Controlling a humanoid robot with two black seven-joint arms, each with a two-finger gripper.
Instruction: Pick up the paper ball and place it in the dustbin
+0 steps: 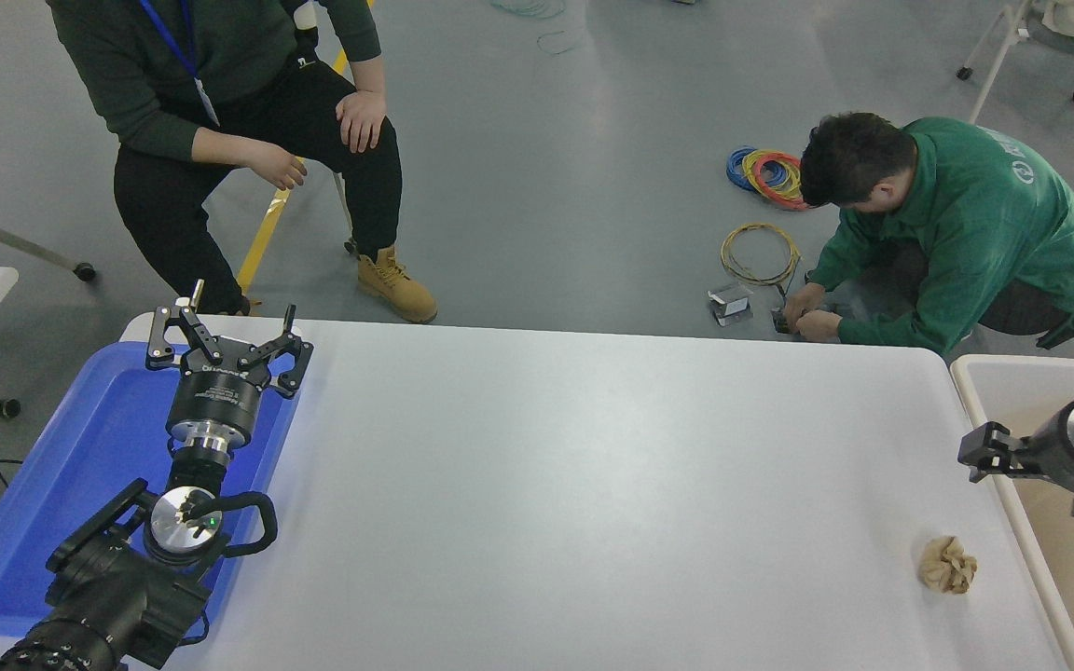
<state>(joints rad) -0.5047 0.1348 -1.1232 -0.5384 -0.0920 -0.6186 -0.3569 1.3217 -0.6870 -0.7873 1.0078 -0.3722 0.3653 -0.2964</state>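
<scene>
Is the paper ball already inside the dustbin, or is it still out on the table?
Out. The paper ball lies on the white table, left of the dustbin rim.

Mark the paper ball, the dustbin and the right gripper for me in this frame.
paper ball (947,565): head view, middle of the crumpled wad.
dustbin (975,391): head view, on its white rim at the far left corner.
right gripper (989,452): head view, at the fingertips by the bin's rim.
</scene>
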